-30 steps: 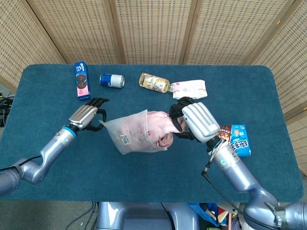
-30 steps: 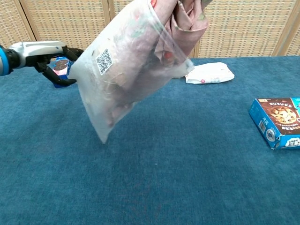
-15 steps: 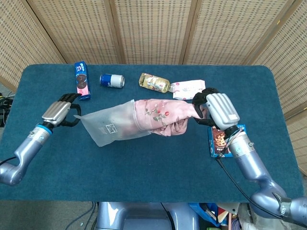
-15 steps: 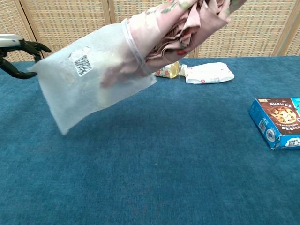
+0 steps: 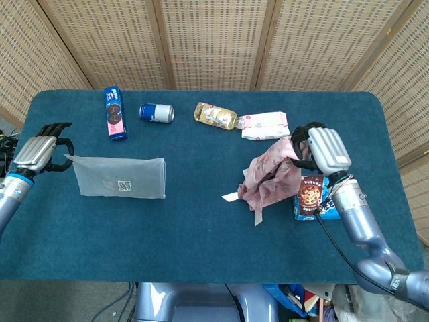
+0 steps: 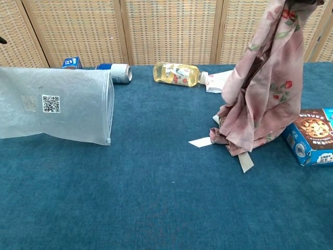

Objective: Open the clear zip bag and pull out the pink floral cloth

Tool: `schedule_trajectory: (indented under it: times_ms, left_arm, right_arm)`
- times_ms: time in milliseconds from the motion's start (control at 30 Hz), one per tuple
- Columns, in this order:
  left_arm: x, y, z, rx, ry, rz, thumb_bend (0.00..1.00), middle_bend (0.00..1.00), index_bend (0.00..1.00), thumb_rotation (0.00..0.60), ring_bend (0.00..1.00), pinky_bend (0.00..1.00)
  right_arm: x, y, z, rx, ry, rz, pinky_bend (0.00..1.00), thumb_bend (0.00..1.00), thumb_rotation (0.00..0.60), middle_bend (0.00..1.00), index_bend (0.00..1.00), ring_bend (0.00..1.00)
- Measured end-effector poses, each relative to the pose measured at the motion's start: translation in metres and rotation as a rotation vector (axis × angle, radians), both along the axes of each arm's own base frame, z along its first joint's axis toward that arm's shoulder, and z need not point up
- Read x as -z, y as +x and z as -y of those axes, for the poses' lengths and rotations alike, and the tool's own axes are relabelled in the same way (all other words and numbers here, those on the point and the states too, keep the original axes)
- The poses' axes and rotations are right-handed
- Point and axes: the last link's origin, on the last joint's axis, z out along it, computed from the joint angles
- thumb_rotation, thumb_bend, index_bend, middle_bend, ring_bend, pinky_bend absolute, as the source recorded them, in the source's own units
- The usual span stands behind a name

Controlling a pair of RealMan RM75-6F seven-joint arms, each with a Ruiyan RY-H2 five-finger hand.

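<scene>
Right hand (image 5: 320, 149) in the head view grips the pink floral cloth (image 5: 271, 176) clear of the clear zip bag (image 5: 120, 178), whose edge the left hand (image 5: 41, 151) pinches, while the chest view shows cloth (image 6: 261, 88) hanging beside a blue cookie box (image 6: 312, 135).

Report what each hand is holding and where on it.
Right hand grips the pink floral cloth by its top end. Left hand holds the clear zip bag by its closed end.
</scene>
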Motion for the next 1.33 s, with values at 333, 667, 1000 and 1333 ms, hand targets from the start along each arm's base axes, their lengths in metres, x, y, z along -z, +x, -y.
schedule_trajectory:
  times_ms: [333,667,1000,1333]
  left_arm:
    - [-0.004,-0.002,0.007,0.009,0.039,-0.024,0.1,0.0,0.0,0.6,0.0,0.0]
    - [-0.03,-0.009,0.041,-0.015,0.173,-0.028,0.09,0.0,0.0,0.6,0.0,0.0]
    - [-0.037,-0.018,0.127,0.014,0.375,-0.035,0.09,0.0,0.0,0.6,0.0,0.0]
    - [-0.008,-0.007,0.204,-0.047,0.366,-0.052,0.09,0.0,0.0,0.6,0.0,0.0]
  right_arm:
    - [-0.007,-0.009,-0.014,-0.021,-0.013,-0.126,0.0,0.0,0.6,0.0,0.0,0.0]
    - [-0.029,-0.043,-0.046,-0.103,-0.194,-0.213,0.0,0.0,0.6,0.0,0.0,0.0]
    - [-0.038,-0.118,-0.117,-0.054,-0.34,-0.272,0.0,0.0,0.6,0.0,0.0,0.0]
    - [-0.019,-0.146,-0.177,0.011,-0.268,-0.199,0.0,0.0,0.6,0.0,0.0,0.0]
